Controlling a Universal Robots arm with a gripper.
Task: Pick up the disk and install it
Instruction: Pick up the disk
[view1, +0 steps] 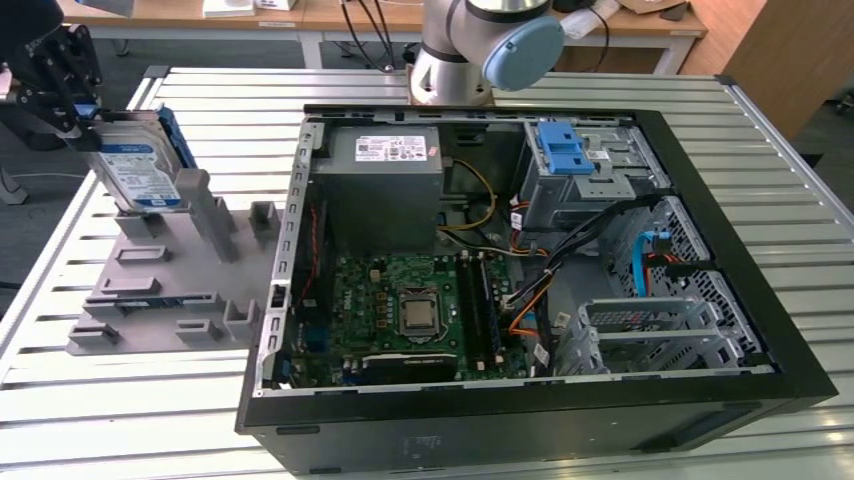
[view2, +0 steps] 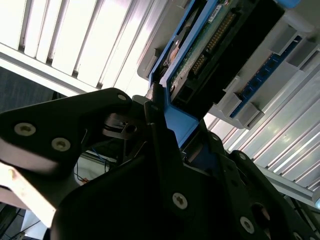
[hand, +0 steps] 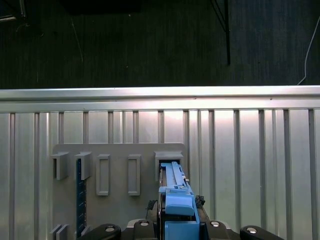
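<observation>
Disk (view1: 134, 168) upright on edge over grey slotted rack (view1: 174, 290), at exterior view's left, well apart from open computer case (view1: 534, 440). Gripper (view1: 83, 112) clenched on disk's upper edge. In second wrist view, fingers (view2: 157, 135) pinch blue frame; edge grip likely suits vertical slot. Cannot tell whether lower edge is seated.

Slatted metal table (view1: 107, 430) — on it a grey slotted holder plate (view1: 187, 285) and an open computer case (view1: 534, 440)
</observation>
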